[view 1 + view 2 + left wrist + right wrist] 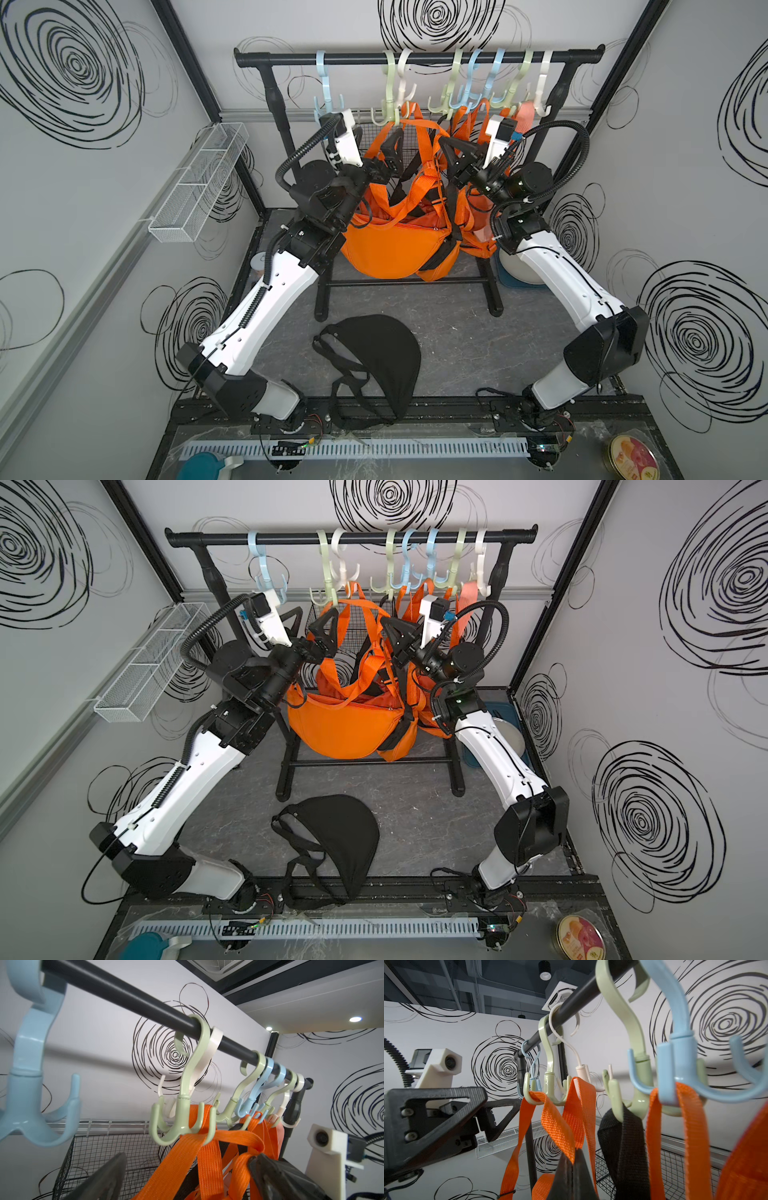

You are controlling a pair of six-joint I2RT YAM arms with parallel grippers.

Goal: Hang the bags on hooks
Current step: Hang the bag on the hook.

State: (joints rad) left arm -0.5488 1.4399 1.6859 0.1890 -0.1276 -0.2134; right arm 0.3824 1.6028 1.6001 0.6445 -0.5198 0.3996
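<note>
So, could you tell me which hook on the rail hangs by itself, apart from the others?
The light blue hook nearest the white wire basket; it carries no strap, while the others hang bunched further along the rail.

Coarse woven webbing, ribbed and matt, on the orange strap [556,1124]. Smooth, glossy plastic on the green hook [185,1093]; matt black finish on the rail [128,997]. Smooth, slightly shiny orange bag [386,253]; matt black cloth bag [386,353] at 6 o'clock. White wire mesh basket [199,183] at 9 o'clock.
</note>
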